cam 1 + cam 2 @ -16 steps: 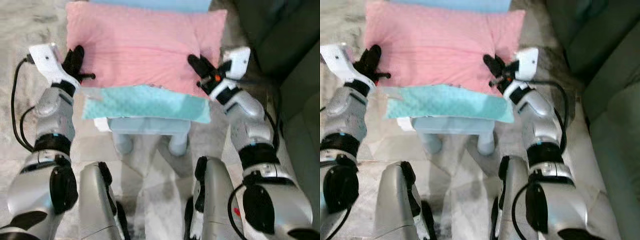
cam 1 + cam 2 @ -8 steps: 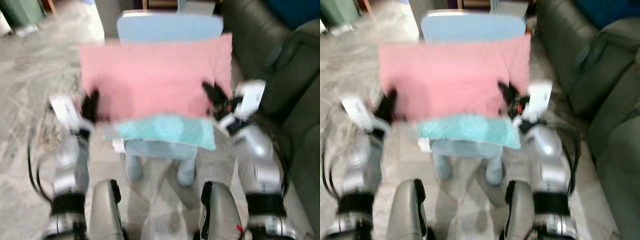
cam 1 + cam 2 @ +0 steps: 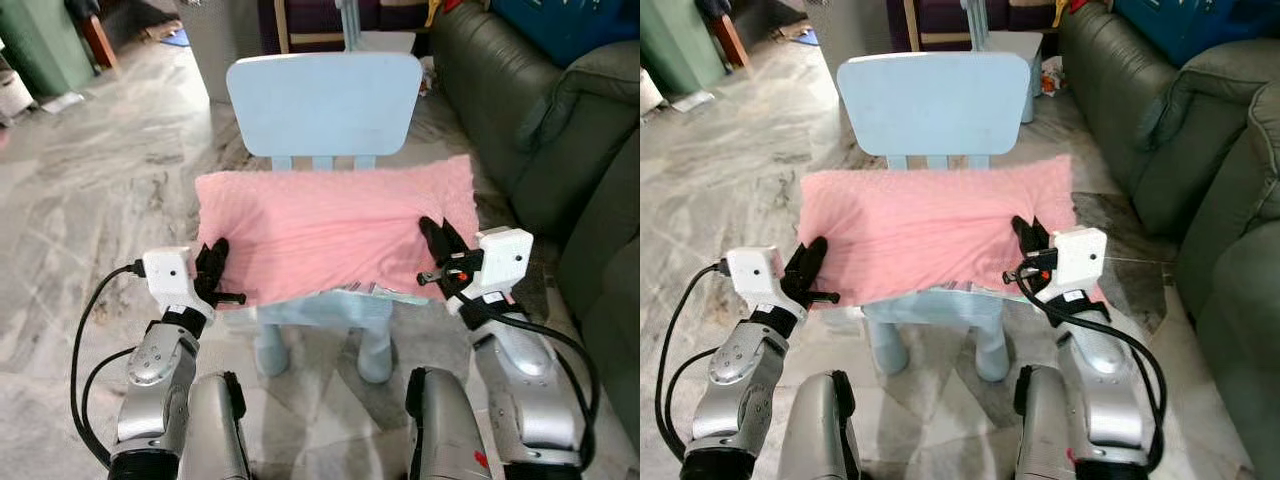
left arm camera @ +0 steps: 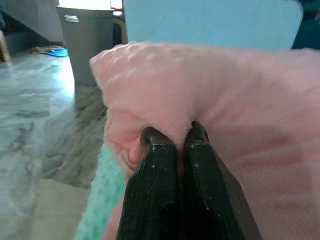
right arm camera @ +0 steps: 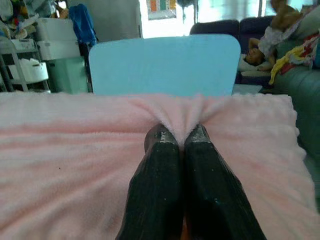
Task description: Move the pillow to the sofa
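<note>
Fuzzy pink fleece pillow (image 3: 330, 225), smooth matt plastic chair (image 3: 322, 100), glossy marble floor (image 3: 90, 200).

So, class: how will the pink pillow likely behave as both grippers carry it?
The pink pillow is probably soft and floppy: its fabric puckers where the right gripper pinches it. It is likely light, since the left gripper holds only a corner fold. Its middle may sag.

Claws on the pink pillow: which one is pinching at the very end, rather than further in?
The left claw pinches the pillow right at its end corner. The right claw bites a fold further in, with pillow stretching past it.
</note>
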Robot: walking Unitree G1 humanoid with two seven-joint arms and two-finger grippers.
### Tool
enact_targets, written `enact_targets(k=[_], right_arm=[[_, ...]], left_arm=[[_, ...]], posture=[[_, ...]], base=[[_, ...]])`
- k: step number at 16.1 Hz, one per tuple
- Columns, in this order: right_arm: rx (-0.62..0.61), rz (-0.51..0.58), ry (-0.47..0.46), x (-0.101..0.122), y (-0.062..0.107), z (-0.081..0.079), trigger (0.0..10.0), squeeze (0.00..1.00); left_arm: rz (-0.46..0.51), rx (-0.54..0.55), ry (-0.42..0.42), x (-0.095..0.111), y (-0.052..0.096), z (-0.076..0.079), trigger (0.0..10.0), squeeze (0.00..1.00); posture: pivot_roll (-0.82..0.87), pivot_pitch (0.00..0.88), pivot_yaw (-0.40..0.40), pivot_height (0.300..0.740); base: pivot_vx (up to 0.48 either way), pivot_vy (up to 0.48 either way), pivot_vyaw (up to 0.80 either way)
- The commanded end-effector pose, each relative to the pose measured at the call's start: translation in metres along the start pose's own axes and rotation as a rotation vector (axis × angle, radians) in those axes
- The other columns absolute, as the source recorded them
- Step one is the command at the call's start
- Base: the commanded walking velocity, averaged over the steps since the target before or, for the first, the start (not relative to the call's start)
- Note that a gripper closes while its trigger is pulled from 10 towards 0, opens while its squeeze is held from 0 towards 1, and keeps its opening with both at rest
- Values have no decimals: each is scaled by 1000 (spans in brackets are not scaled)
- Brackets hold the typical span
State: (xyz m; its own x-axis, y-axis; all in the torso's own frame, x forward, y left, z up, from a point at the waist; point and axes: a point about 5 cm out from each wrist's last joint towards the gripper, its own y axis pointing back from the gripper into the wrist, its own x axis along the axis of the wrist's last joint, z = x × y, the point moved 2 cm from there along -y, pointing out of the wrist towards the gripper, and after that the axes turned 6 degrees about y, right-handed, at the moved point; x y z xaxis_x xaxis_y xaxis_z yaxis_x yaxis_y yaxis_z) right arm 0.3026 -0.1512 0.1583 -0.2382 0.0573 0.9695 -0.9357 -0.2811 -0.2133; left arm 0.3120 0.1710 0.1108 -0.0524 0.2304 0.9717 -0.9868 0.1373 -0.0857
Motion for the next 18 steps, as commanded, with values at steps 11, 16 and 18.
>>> enact_targets(k=[11,16,18], right_arm=[[-94,-48,24,6,-5,8,10000,0],[-88,-51,11,6,-2,7,10000,0],[-86,-53,10,6,-1,7,10000,0]], left_arm=[[-18,90,-84,7,-8,-10,10000,0],[-27,87,-87,5,-5,-9,10000,0],[-31,86,-87,3,-4,-8,10000,0]], posture=[[-152,0,74,473],[-154,0,72,473],[-156,0,71,473]], base=[[0,0,0],[0,0,0],[0,0,0]])
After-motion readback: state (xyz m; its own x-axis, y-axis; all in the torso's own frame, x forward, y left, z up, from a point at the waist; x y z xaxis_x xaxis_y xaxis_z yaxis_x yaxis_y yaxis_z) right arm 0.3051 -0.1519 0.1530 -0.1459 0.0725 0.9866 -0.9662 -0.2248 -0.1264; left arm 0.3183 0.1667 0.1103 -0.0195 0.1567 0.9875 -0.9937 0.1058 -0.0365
